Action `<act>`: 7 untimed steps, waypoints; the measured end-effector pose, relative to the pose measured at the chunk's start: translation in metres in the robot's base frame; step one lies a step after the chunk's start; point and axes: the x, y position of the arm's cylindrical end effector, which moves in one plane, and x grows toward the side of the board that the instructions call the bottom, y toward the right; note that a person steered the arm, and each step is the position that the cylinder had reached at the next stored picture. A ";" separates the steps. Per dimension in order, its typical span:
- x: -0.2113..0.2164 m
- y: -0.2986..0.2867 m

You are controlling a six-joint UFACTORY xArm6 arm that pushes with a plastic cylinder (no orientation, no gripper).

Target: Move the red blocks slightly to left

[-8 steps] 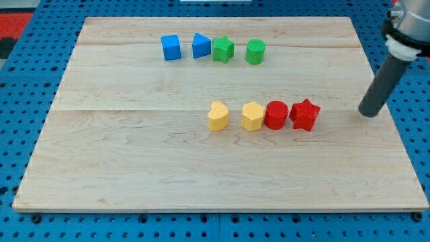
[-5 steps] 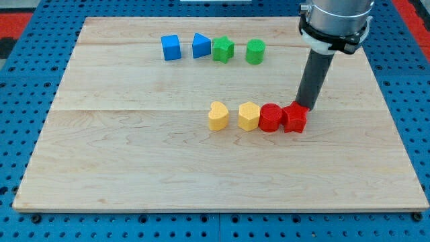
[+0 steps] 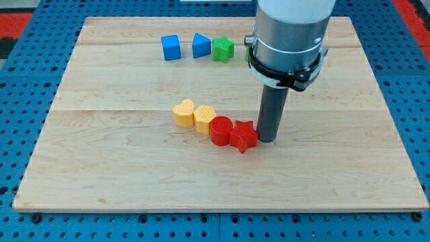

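Note:
A red star block [image 3: 244,136] and a red round block [image 3: 220,130] lie side by side near the board's middle, touching. My tip [image 3: 267,139] is right against the star's right side. Left of the red round block, touching in a slanted row, sit a yellow hexagon-like block [image 3: 204,118] and a yellow heart block [image 3: 183,112]. The arm's wide grey body hides part of the board's upper right.
Along the view's top stand a blue cube [image 3: 170,48], a blue wedge-like block [image 3: 201,45] and a green star block [image 3: 223,49]. A green round block seen earlier is hidden behind the arm. The wooden board [image 3: 101,168] lies on a blue pegboard.
My tip swept from the right edge to the red star and pushed it left. Both red blocks and both yellow blocks slid left, the row now slanting down to the right.

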 end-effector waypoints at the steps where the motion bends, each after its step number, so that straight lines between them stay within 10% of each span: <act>1: -0.007 -0.057; 7: 0.014 -0.127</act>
